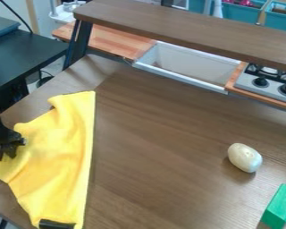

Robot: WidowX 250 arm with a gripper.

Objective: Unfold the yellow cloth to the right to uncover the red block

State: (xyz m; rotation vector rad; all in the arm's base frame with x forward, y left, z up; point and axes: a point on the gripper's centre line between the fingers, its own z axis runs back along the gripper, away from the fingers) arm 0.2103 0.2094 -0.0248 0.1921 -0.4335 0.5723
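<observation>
The yellow cloth lies along the left edge of the bench, looking light, limp and easy to pinch at a raised fold. The end effector is at its left side; whether wide or narrow, I can't tell. A broad stretch of bench separates it from the pale egg-shaped object and green block.

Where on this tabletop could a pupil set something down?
The widest bare patch of tabletop lies between the yellow cloth and the white egg-shaped object, reaching toward the sink. There is less room by the end effector at the cloth's left edge, and between that object and the green block.
</observation>
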